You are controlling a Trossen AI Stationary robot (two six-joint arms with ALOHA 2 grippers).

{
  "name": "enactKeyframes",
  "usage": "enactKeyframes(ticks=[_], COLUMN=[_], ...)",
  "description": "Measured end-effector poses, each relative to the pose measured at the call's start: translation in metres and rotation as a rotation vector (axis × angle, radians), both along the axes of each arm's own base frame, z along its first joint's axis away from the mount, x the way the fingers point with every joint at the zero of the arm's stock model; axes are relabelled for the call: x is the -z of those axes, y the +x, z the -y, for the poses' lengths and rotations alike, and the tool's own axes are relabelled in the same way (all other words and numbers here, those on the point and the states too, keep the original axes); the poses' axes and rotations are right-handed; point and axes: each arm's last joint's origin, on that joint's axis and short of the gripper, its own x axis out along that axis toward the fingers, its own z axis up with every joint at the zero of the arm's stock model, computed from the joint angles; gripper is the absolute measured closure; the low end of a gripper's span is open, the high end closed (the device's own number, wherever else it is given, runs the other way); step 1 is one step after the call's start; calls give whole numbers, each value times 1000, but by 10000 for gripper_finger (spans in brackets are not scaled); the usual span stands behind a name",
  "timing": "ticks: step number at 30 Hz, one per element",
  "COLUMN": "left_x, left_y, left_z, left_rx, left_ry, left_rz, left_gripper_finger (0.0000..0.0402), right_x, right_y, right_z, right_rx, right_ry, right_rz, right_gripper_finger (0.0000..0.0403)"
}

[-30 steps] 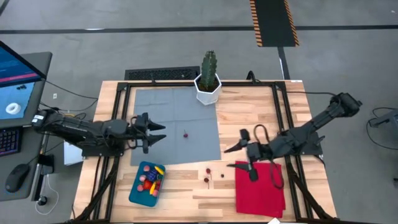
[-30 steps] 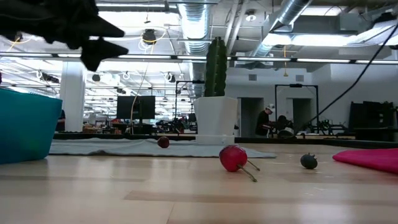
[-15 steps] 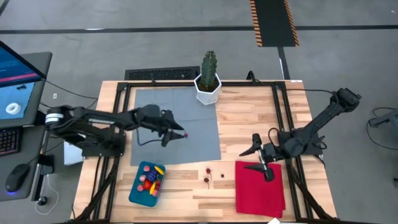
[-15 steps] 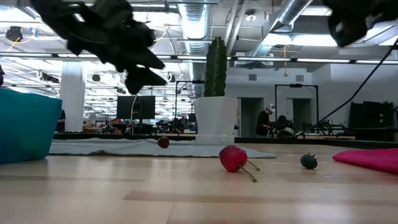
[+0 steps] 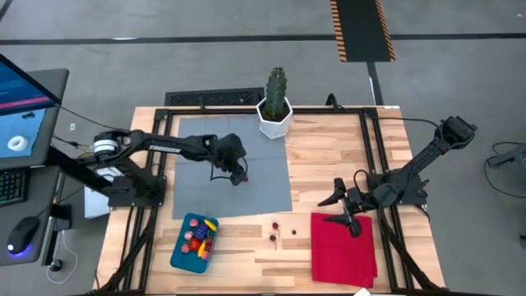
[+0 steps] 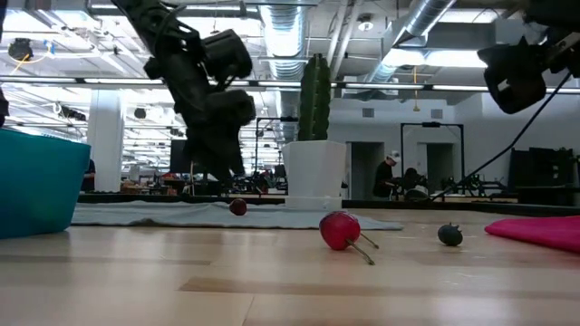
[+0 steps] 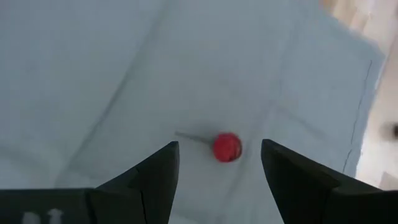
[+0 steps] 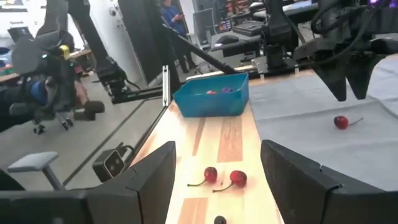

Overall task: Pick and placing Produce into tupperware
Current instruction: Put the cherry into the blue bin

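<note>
Produce left to collect includes a red cherry [image 7: 226, 147] on the grey mat [image 5: 197, 140], out beyond the tupperware [image 5: 194, 242]. Since a second ago the left gripper [image 5: 237, 173] has swung from near the tupperware to hang directly over that cherry, fingers spread and empty, so a descent and grasp likely follow. Right gripper [image 5: 343, 205] waits open over the red cloth [image 5: 345, 251], holding nothing.

Even bright overhead light; left wrist view perhaps motion-blurred
</note>
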Motion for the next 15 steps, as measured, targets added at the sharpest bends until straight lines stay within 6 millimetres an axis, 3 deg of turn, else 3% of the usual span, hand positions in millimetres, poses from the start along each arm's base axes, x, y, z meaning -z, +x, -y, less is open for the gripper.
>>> enactKeyframes(ticks=[8, 15], left_x=[2, 3], left_y=[19, 17], left_z=[21, 25], left_rx=[65, 15], left_ry=[6, 80], left_rz=[-46, -94], left_gripper_finger=[184, 184], right_x=[1, 0], right_y=[0, 0], right_z=[0, 0], right_rx=[1, 2], right_ry=[13, 16], right_rz=[-5, -1], right_gripper_finger=[144, 144])
